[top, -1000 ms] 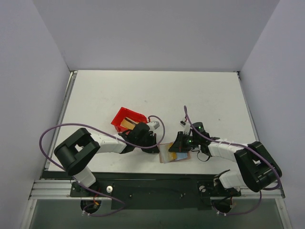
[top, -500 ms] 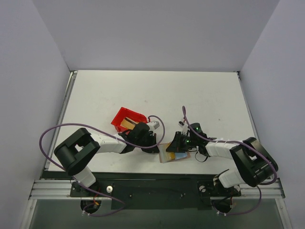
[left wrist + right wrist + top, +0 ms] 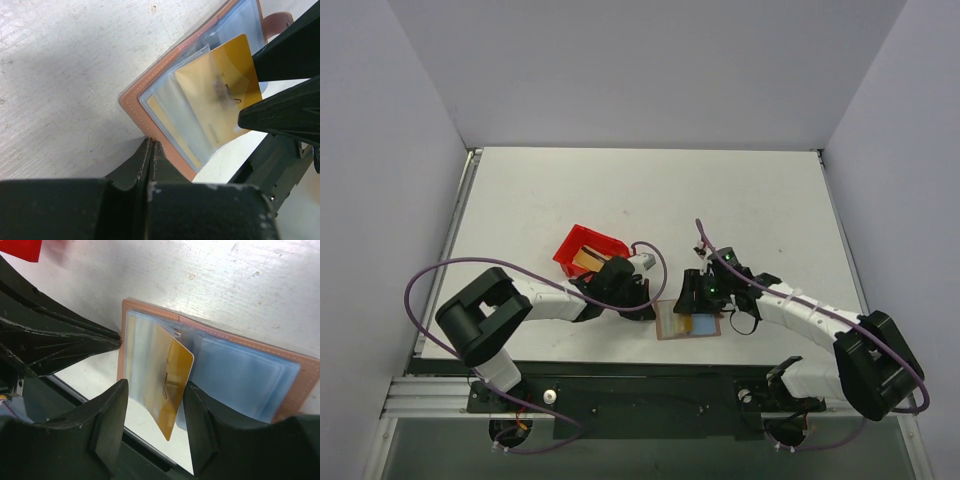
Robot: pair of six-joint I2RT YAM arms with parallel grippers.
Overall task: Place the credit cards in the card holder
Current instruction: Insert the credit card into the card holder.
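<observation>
Right claw [image 3: 152,430] hangs released, gold credit card [image 3: 172,385] between its jaws, lodged in card holder [image 3: 240,372].

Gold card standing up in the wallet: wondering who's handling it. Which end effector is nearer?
Right. The right end effector straddles the gold card, open fingers either side; the left end effector sits shut at the wallet's edge.

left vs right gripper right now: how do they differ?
Left gripper is shut; right gripper is open. Left's tips sit at the edge of the card holder; right's jaws straddle a gold card standing tilted in the sleeves. Both are low at the open holder.
</observation>
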